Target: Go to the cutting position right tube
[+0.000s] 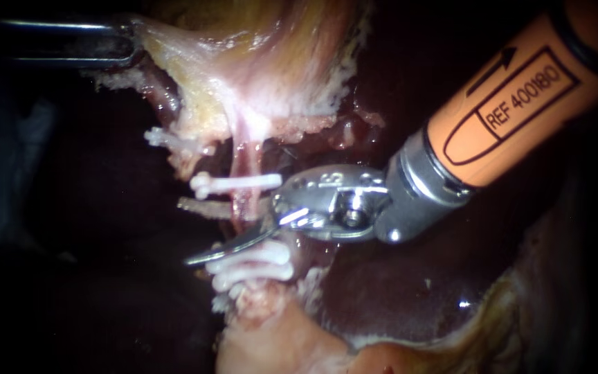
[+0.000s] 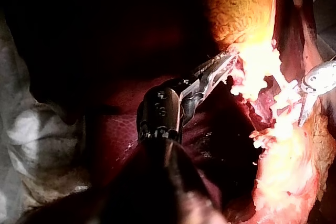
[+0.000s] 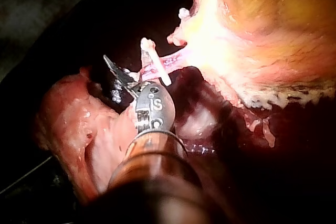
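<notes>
So in the endoscope view the left instrument (image 1: 122,43) came in along the upper left and its jaws were clamped on the edge of the gallbladder (image 1: 264,62), with the pale yellow tissue drawn out to a point where they bit. The left wrist view showed the same thing: the left instrument (image 2: 223,69) had its jaws buried in the bright tissue.

The right instrument (image 1: 195,230), the one with the orange shaft from the upper right, ended in two thin blades, and they stood apart. The shiny one pointed down and away below, and the duller one lay level across the right tube (image 1: 247,173). That tube was the thin pink strand hanging straight down from the gallbladder, so part of it sat in the gap between the blades. Couldn't tell if either blade was actually pressing on it.

There was a white upper clip (image 1: 233,183) across the tube just above the blades, and two lower clips (image 1: 254,263) stacked just under them. Another clip (image 1: 167,138) sat off to the left on its own strand. Dark liver (image 1: 382,291) lay underneath

From the right wrist view, the right instrument (image 3: 118,74) had a blade tip right beside the clip (image 3: 152,61)
</notes>
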Motion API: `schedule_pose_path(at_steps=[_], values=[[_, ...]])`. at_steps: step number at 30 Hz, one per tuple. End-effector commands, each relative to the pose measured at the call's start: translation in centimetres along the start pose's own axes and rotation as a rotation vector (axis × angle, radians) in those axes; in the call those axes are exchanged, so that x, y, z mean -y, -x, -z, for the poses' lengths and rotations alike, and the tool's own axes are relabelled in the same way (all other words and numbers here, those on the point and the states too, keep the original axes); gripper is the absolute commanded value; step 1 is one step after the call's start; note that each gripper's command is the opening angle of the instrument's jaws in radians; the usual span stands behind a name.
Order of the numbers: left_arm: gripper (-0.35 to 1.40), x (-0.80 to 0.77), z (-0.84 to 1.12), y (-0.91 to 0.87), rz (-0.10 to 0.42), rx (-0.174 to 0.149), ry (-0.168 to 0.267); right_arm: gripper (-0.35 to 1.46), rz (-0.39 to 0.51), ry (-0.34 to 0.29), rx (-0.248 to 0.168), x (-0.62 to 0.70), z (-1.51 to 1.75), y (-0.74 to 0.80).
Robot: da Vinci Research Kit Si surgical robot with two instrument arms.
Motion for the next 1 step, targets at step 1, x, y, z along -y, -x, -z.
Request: schedule_pose_path(at_steps=[1], values=[[-0.35, 0.00, 0.00, 0.00, 0.000, 0.000, 0.000, 1.21, 0.000, 0.003, 0.000, -0.01, 0.00, 0.01]])
